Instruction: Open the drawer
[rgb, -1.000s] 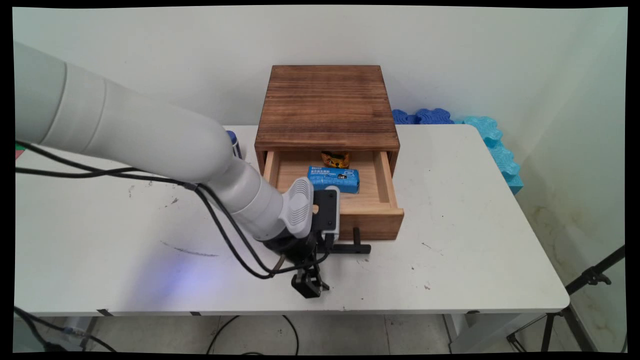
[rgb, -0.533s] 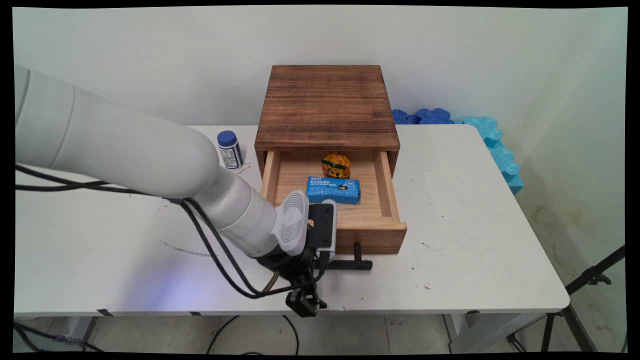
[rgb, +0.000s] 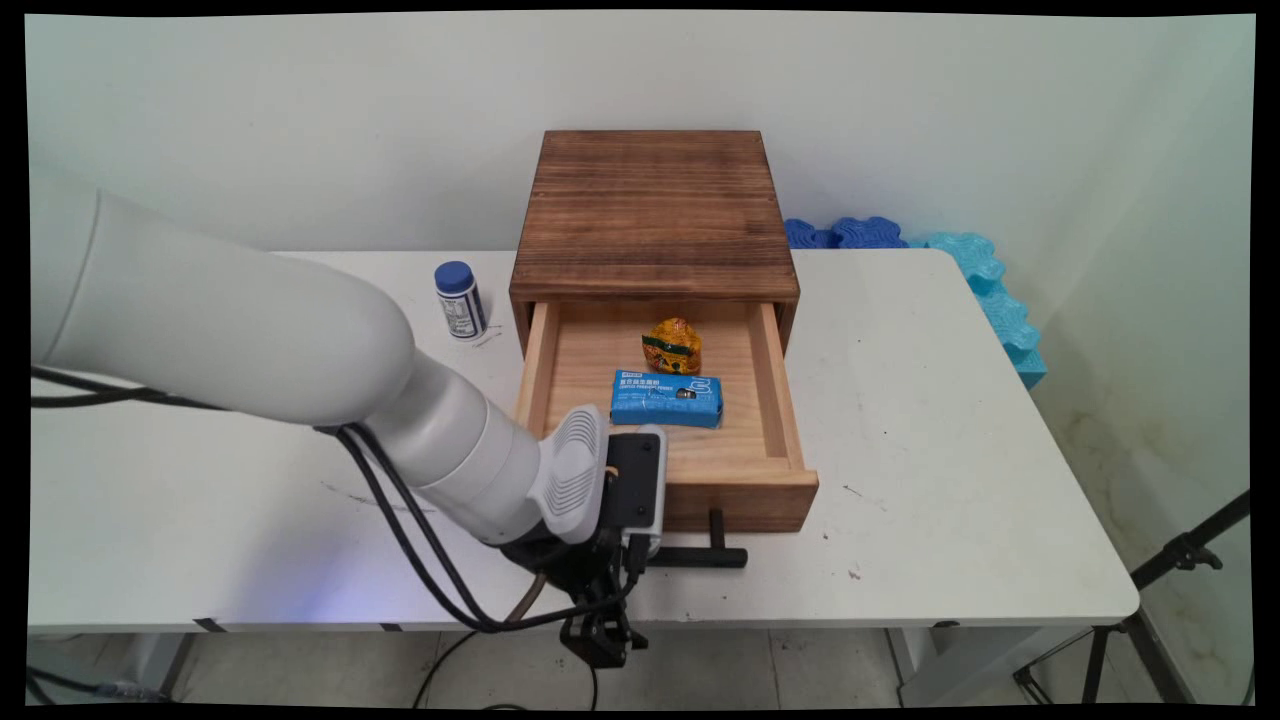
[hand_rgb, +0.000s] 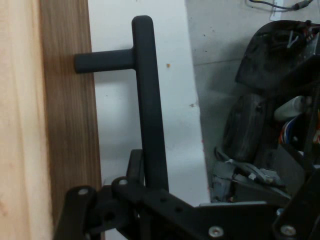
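A dark wooden cabinet (rgb: 652, 200) stands at the back of the white table (rgb: 950, 450). Its light wooden drawer (rgb: 745, 500) is pulled out toward the near edge. Inside lie a blue packet (rgb: 667, 398) and a yellow-orange wrapped snack (rgb: 672, 346). My gripper (rgb: 640, 556) (hand_rgb: 150, 187) is open around the left end of the drawer's black bar handle (rgb: 705, 557) (hand_rgb: 149, 100). In the hand view the bar runs up from between my fingers, with the drawer front (hand_rgb: 70, 125) to its left. In the main view the fingers show below the wrist.
A white bottle with a blue cap (rgb: 460, 300) stands left of the cabinet. Blue and turquoise foam pieces (rgb: 985, 285) lie past the table's far right corner. A black stand (rgb: 1180, 555) is on the floor at right. My hand hangs over the table's near edge.
The drawer has slid out further toward the near edge, drawn by my gripper on its handle. The packet and snack have ridden out with it.
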